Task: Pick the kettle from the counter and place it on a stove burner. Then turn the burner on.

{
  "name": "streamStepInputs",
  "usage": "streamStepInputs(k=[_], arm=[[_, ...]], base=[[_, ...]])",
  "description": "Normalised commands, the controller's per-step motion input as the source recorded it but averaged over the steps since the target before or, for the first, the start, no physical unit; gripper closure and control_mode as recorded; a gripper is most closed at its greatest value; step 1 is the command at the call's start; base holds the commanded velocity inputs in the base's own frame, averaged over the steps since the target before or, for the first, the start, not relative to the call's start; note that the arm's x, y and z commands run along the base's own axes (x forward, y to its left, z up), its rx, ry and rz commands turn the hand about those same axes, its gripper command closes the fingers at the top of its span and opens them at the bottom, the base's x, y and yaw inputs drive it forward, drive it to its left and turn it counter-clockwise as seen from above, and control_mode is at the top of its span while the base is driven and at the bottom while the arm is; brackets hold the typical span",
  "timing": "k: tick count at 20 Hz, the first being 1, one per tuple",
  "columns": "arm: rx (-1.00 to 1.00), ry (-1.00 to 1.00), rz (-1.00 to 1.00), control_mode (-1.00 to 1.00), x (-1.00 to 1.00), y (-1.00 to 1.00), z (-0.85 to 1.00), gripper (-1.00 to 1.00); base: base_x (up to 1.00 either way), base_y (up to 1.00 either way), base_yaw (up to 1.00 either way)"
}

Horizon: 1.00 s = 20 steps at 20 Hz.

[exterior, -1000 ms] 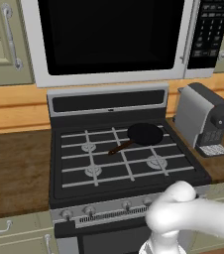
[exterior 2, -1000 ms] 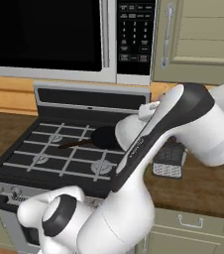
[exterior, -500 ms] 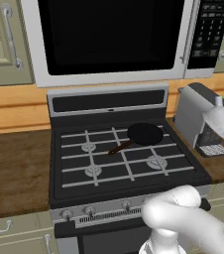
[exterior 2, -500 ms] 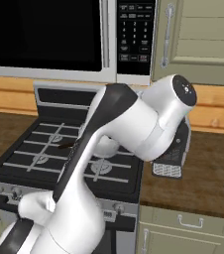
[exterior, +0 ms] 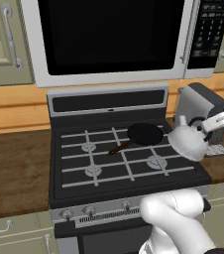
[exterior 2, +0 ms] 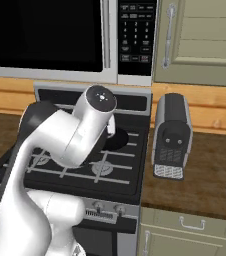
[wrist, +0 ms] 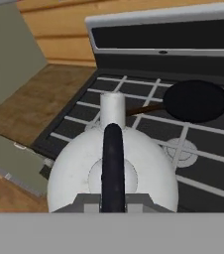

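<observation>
Over the stovetop [exterior: 129, 168], tool [exterior: 214, 122] grips tilted kettle [exterior: 187, 142], spout [exterior: 182, 120] toward backsplash.

Flat, even rendered light in all three views, no clear source, shadows barely there. Slightly soft, low-res look with jagged edges along the grate bars [exterior: 129, 168]; no motion blur or edge distortion. Microwave door [exterior: 114, 34] reads pure black, no glare.
</observation>
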Motion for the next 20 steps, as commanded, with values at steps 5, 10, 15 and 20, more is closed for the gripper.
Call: streamStepInputs(k=[5, 10, 15, 20], arm=[[-0.09, 0.00, 0.00, -1.00, 0.32, 1.00, -0.45, 1.00], [-0.06, 0.08, -0.01, -1.00, 0.51, 1.00, -0.24, 1.00], [-0.04, 0.18, -0.01, -1.00, 0.68, 1.00, -0.28, 1.00], [-0.05, 0.22, -0.01, -1.00, 0.71, 1.00, -0.31, 1.00]], base=[[0.00, 0.00, 0.00], [0.00, 0.00, 0.00], [0.00, 0.00, 0.00], [0.00, 0.00, 0.00]])
